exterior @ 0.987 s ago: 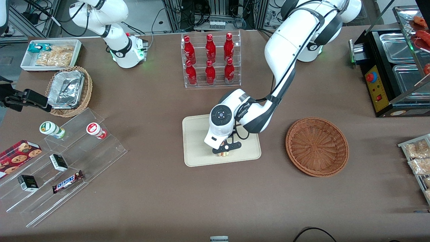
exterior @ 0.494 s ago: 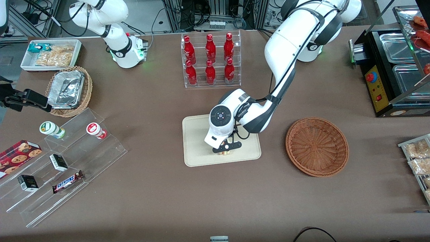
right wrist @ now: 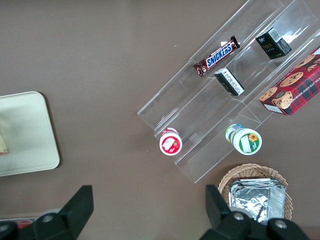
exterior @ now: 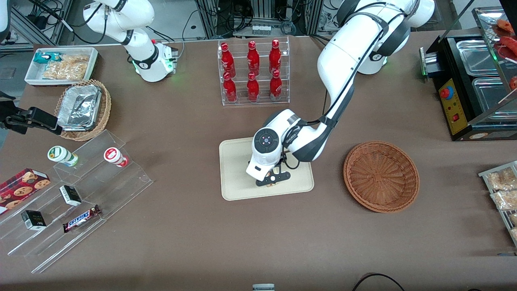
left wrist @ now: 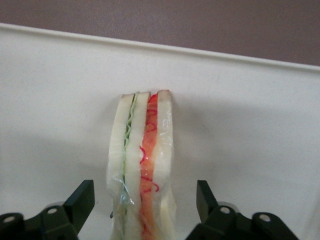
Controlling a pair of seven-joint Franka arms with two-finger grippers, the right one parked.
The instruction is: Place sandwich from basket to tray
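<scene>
Jaws spread wide, gap either side of sandwich [left wrist: 142, 165], not touching. Gripper [exterior: 273, 180] low over tray [exterior: 236, 178]. Sandwich standing on edge on tray. Basket [exterior: 381, 176] sits beside tray, toward working arm's end.

sandwich [left wrist: 142, 165] on edge, on tray [exterior: 236, 169] | basket [exterior: 381, 176] empty | end effector [left wrist: 145, 205] open astride

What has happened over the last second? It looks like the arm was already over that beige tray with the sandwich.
Very little moved. The gripper still hangs over the tray, and the arm's wrist has barely moved. Its fingers now stand apart on either side of the sandwich, which sits on the tray, apparently let go. The basket stays empty, and nothing else on the table changed.
</scene>
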